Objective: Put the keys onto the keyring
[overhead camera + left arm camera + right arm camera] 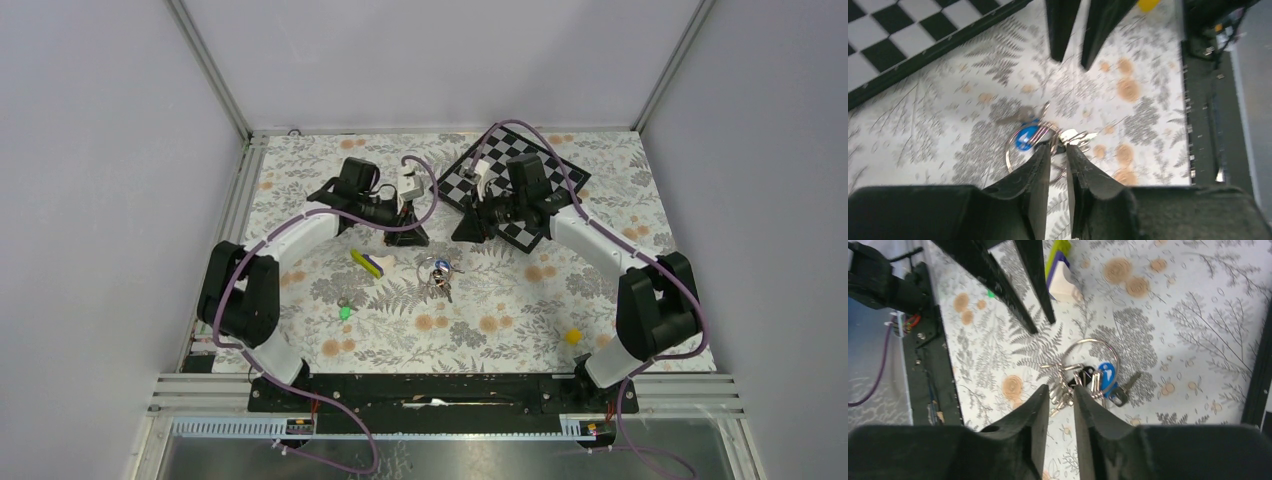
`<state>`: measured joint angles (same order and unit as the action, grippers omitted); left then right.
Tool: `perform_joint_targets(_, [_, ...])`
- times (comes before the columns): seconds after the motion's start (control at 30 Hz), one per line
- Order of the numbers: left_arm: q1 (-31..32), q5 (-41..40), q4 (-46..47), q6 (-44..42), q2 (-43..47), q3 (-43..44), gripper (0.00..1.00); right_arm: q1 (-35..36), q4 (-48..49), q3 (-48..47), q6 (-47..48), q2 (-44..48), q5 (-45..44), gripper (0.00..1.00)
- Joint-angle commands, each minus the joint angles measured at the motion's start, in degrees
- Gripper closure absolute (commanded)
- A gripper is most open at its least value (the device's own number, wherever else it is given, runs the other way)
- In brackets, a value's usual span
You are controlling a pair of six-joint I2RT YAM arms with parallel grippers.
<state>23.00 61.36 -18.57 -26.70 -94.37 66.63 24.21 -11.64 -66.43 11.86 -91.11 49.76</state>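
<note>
Looking from the top: finding a green key (345, 312) alone at left, a wedge (368, 263) next, the keyring (437, 272) mid-table, a cube (573, 336) far right. Getting from the wrist views what the top blurs: a blue key (1105, 375) and a black key (1087, 376) bunched at the keyring; left gripper (1058, 150) and right gripper (1060, 392) both hovering near it, jaws slightly parted, pinching nothing. Failing to tell threaded keys from loose ones.
</note>
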Motion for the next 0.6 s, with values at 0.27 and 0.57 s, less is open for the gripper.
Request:
perform_joint_targets(0.27, [5.9,-19.5,-6.5,-15.5,-1.6,-4.8,0.6,-0.3,-1.7,7.0,9.5,4.4,-10.0,0.58])
perform_joint_targets(0.57, [11.1,-31.2,-7.3,-2.3,-4.3,-4.9,0.48,-5.4,1.1,10.9,8.8,7.8,-12.2,0.58])
